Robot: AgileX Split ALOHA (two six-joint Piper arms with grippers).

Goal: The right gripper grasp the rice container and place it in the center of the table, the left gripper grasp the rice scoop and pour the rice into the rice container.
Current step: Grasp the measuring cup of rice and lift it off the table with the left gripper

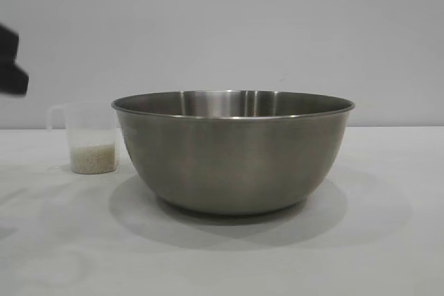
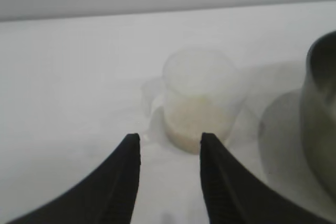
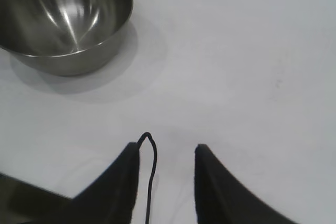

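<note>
Now | my left gripper point(image 2: 170, 142): jaws spread, empty, near rice scoop point(image 1: 90, 138) at frame left | rice container point(image 1: 232, 150): centre of table point(image 1: 388, 240) | my right gripper point(image 3: 167, 150): jaws spread, empty, well apart.

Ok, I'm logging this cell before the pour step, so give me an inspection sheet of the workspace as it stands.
Surface: white table, bare apart from the job's things.
Job's things: steel rice container upright at the middle, no rice visible in it; clear plastic rice scoop upright beside it, apart from it, rice in its bottom.
Clutter: nothing seen.
Grippers: left gripper open, empty, facing the scoop, short of it; right gripper open, empty, over bare table away from the container.
Cables: thin black cable at the right gripper's finger.
Surroundings: plain grey wall.
</note>
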